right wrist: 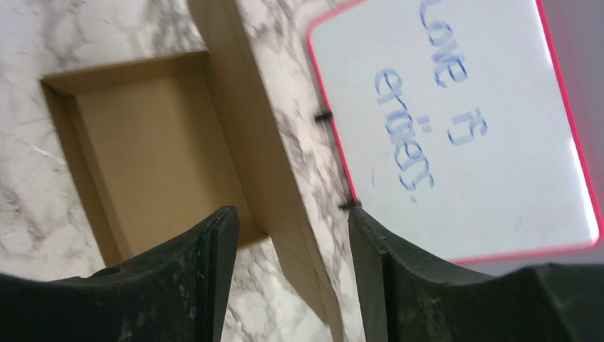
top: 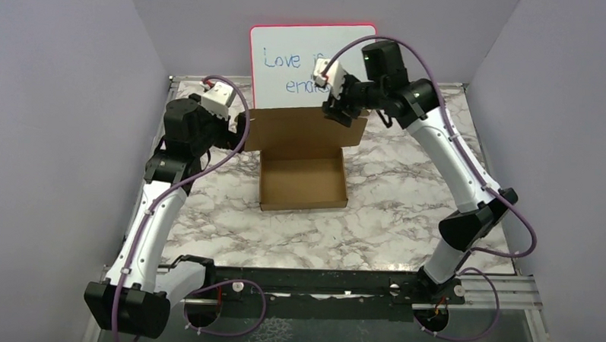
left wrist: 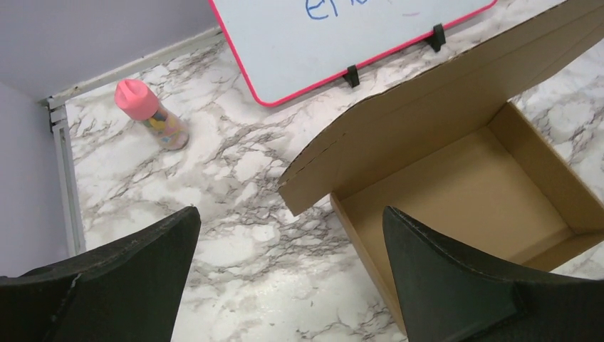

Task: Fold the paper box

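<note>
**Who gets to close it?**

Left fingers [left wrist: 142, 263] are apart, just off the lid's [top: 301, 129] left corner. The box [top: 303, 182] sits mid-tabletop [top: 406, 190], lid standing along its far side. Right fingers [right wrist: 192, 271] are apart, held clear above the lid. I'd say they're nearer.

Red-framed whiteboard [top: 297, 45], upper centre of the top view: blue handwriting, first line "Love is". The second line begins "en" and ends with a full stop; its middle letters are unclear. Label on the pink bottle [left wrist: 151, 114], upper left of the left wrist view: too small to read.
</note>
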You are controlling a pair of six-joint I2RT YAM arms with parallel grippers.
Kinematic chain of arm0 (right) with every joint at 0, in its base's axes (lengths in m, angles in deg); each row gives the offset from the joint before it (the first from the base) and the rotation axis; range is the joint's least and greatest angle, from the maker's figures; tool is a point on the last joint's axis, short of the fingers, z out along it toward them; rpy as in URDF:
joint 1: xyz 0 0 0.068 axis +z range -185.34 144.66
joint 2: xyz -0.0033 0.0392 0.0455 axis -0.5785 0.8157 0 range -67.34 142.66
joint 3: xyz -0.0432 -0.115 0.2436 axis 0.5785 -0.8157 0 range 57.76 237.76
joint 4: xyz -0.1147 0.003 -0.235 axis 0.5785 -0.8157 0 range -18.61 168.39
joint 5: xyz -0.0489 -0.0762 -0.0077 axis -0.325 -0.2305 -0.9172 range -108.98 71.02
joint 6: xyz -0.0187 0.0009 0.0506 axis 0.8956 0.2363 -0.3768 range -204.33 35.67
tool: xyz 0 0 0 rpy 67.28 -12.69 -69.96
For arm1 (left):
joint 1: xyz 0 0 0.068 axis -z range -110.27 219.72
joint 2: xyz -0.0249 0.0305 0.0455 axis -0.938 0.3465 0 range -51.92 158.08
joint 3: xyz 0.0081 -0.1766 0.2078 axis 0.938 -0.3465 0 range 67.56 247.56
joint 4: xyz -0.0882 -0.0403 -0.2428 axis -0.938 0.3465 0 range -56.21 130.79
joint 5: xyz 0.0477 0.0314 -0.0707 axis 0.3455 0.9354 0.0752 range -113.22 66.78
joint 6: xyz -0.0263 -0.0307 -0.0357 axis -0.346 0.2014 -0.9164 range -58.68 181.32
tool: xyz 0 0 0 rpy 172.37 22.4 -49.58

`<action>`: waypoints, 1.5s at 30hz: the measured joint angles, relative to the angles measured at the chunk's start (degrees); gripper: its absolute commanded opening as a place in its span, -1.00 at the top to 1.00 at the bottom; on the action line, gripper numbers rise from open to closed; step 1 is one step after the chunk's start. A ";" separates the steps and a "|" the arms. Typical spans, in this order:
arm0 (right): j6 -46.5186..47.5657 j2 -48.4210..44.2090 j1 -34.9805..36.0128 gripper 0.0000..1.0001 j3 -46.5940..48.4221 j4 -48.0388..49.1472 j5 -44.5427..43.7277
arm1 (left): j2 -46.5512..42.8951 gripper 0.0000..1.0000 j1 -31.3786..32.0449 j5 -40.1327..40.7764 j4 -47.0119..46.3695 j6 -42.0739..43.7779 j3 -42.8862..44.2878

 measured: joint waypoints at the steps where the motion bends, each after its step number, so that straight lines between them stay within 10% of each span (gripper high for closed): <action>1: -0.55 -1.14 -1.75 -0.32 -1.44 0.57 -0.02 | 0.83 -0.98 -0.85 -1.01 0.63 1.25 0.79; 20: 2.03 -5.64 -15.17 -0.31 -16.61 4.11 2.10 | 15.45 -0.90 -12.72 -29.66 7.65 19.58 10.16; 45: 13.05 -2.38 -16.90 0.29 -21.90 8.33 10.49 | 25.90 0.09 -12.37 -42.51 11.93 26.62 14.47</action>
